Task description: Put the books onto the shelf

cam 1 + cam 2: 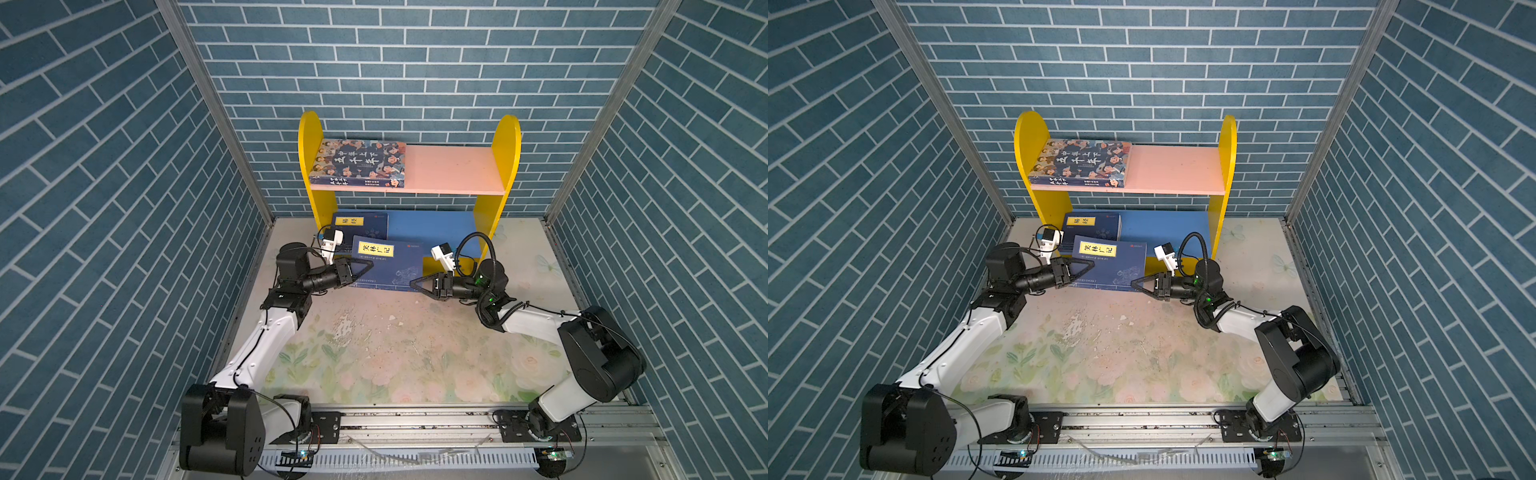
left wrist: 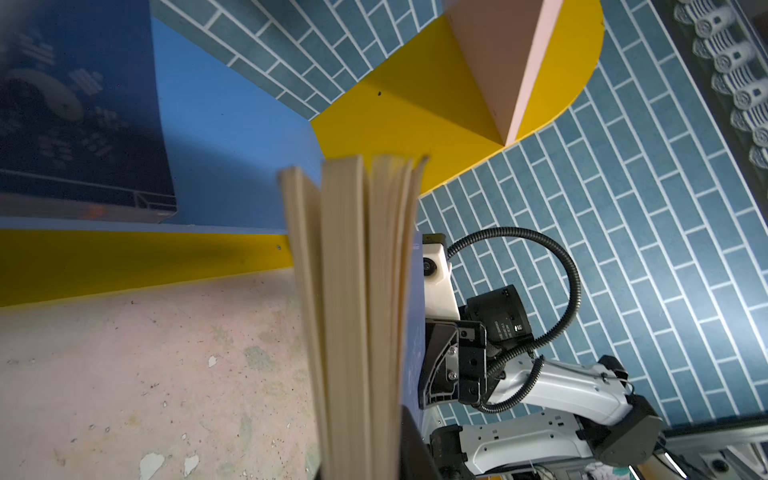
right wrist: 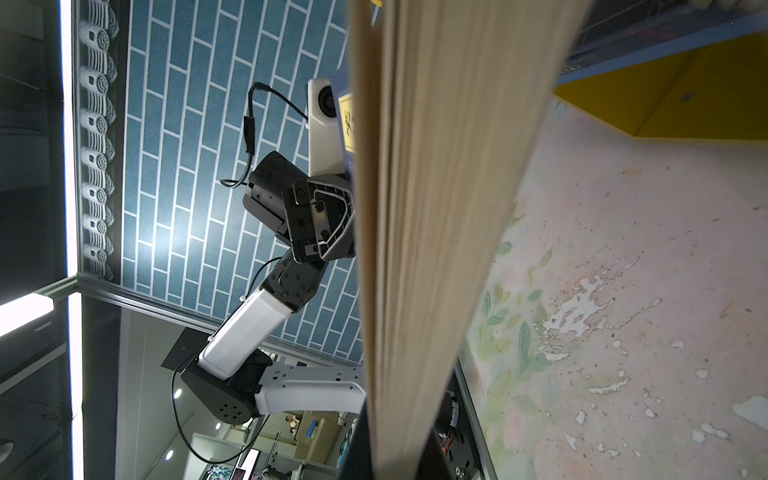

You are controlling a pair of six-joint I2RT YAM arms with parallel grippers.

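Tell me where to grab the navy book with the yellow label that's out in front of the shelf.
Take a short page edge, coming in level from the side. The navy book is held cover up, thin enough for jaws to straddle, and both short edges are exposed. The right gripper pinches it near the front corner; mid-edge would probably sag and fan less.

I see: shelf (image 1: 453, 168), smooth matt painted boards; book (image 2: 353, 291), cream matt paper page edges; bench (image 1: 374, 353), floral covering, worn and flaking in patches.
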